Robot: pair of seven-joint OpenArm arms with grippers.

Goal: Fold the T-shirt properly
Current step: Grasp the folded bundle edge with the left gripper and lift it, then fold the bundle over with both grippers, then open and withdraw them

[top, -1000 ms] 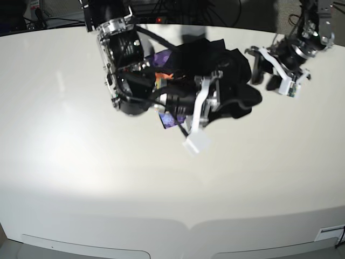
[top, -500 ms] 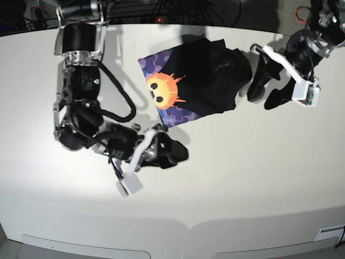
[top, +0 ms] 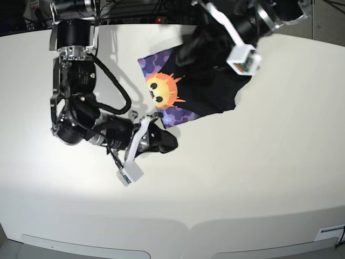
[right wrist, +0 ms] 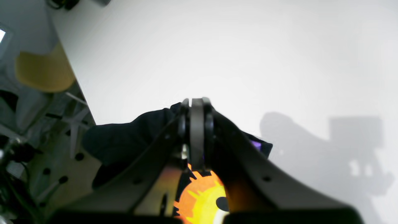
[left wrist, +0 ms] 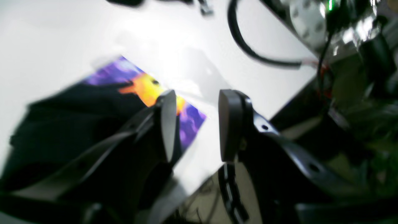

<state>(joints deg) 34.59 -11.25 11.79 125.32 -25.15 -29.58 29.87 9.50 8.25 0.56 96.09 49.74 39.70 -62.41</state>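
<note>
The right gripper (right wrist: 196,137) has its jaws pressed together with nothing between them — the shirt (top: 207,89) lies just beyond its tips, sun print (top: 160,90) up. The left gripper (left wrist: 196,124) hangs above the shirt, jaws apart and empty — print behind one finger (left wrist: 168,124).

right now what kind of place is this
Probably a robotics lab bench: a wide white table, cables along its far edge, and two arms over a black T-shirt; a yellow chair stands beside it.

Black T-shirt (top: 215,86) w/ orange-yellow sun on purple, seemingly honeycomb-patterned patch; white table (top: 259,178).
</note>
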